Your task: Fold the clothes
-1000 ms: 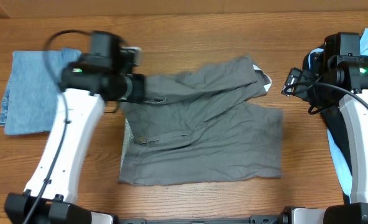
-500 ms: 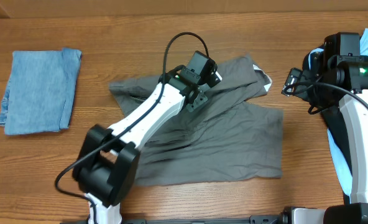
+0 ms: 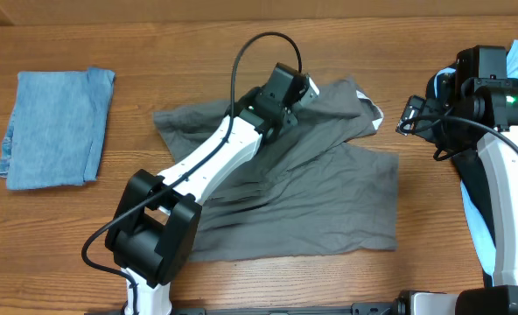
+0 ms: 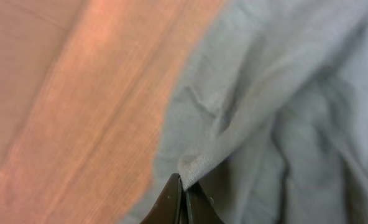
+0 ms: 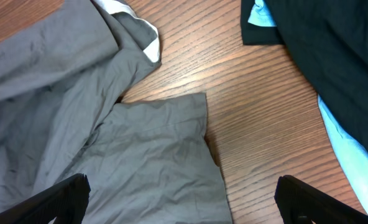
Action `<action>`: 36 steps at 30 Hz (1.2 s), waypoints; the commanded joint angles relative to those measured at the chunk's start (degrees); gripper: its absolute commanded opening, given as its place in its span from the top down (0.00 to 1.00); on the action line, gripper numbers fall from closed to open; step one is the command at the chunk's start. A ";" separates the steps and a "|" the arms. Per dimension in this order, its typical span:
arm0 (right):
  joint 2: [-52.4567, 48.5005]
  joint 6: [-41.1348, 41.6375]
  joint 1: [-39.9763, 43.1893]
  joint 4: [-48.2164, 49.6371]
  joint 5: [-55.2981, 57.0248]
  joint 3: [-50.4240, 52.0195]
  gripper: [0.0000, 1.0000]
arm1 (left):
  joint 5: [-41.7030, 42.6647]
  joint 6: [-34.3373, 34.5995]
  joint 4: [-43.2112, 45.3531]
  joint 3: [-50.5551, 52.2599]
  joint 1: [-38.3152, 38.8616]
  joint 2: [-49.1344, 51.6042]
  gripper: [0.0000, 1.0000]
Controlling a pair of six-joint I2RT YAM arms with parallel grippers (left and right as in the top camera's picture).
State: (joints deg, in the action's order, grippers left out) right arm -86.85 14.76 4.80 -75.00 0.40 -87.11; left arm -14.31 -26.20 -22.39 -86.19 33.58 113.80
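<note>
The left gripper (image 4: 183, 199), swung across from the left side of the grey garment (image 3: 329, 192), now pinches a fold near its far edge. The garment lies at the middle of the table (image 3: 198, 35). The right gripper (image 5: 183, 202) stays spread wide, empty.

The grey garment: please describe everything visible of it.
The grey garment is plain woven-looking cloth, wrinkled and half folded, lying in the middle of the wooden table. A white lining shows at its far right corner. The left end effector is shut, pinching a fold near its top edge.
</note>
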 commanded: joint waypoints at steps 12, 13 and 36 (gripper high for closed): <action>-0.04 -0.13 0.11 0.13 0.39 -0.61 0.00 | 17.22 22.34 15.19 -0.20 -24.06 8.59 0.00; -0.04 -0.13 0.11 0.13 0.39 -0.61 0.00 | 19.45 25.20 14.10 -0.24 -25.42 10.91 0.00; -0.04 -0.13 0.11 0.15 0.39 -0.61 0.00 | 23.30 34.67 -54.01 -30.53 -34.51 -1.66 0.00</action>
State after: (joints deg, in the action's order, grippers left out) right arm -86.85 14.74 4.80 -75.02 0.43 -87.11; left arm 13.80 5.37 -73.78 -116.77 -0.99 110.87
